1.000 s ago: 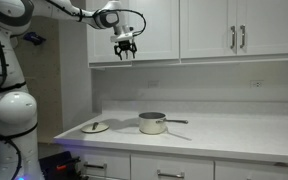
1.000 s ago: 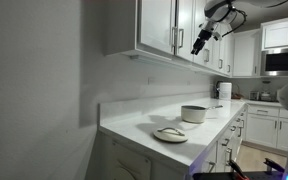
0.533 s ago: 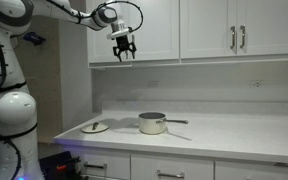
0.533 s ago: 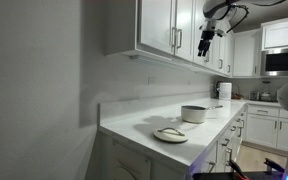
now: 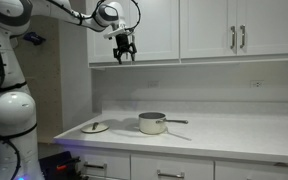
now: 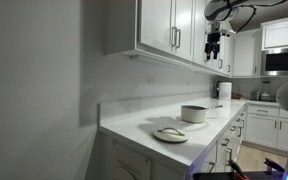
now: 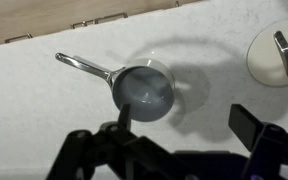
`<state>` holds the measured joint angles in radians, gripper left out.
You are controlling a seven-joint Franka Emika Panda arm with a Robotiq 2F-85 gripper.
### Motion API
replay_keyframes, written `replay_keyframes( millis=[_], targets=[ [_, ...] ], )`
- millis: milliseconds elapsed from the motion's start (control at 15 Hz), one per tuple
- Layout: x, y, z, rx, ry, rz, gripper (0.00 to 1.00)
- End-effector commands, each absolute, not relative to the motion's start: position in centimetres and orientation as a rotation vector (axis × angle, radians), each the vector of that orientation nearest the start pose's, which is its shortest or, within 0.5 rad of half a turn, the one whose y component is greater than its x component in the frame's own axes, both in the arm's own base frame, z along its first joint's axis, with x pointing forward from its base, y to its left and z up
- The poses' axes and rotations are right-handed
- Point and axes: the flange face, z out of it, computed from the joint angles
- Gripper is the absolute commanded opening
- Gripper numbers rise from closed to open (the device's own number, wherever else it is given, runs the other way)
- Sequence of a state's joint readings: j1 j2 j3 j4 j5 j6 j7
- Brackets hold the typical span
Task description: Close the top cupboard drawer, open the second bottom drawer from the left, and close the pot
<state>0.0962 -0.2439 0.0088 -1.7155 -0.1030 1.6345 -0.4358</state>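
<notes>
The spread, empty gripper (image 5: 124,55) has been turned before the seemingly shut cupboard door (image 5: 154,25), while the pot (image 5: 152,123) is left uncovered on the counter (image 5: 234,132), lid (image 5: 95,127) nearby.

surface: white counter (image 5: 234,130) | on it: uncovered pot (image 5: 152,123), lid (image 5: 95,127) lying apart
</notes>
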Motion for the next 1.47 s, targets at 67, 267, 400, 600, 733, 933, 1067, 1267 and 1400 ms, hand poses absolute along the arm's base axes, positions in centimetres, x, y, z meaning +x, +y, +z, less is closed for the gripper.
replay_keyframes(
  millis=[67, 267, 400, 600, 733, 933, 1067, 1267, 1400],
  targets=[
    [46.9, 2.4, 67.3, -3.185, -0.678, -0.142, 1.0],
    [46.7, 1.3, 65.9, -3.202, -0.57, -0.103, 1.0],
    [46.5, 0.5, 65.0, -3.217, -0.483, -0.076, 1.0],
    [46.2, -0.9, 63.4, -3.224, -0.364, -0.037, 1.0],
    [45.8, -2.2, 62.5, -3.222, -0.293, -0.003, 1.0],
    [45.0, -4.3, 61.1, -3.221, -0.175, 0.031, 1.0],
    [44.4, -5.9, 60.1, -3.216, -0.1, 0.055, 1.0],
    [43.2, -8.0, 58.3, -3.213, 0.033, 0.083, 1.0],
    [42.3, -8.5, 57.3, -3.194, 0.102, 0.109, 1.0]
  ],
)
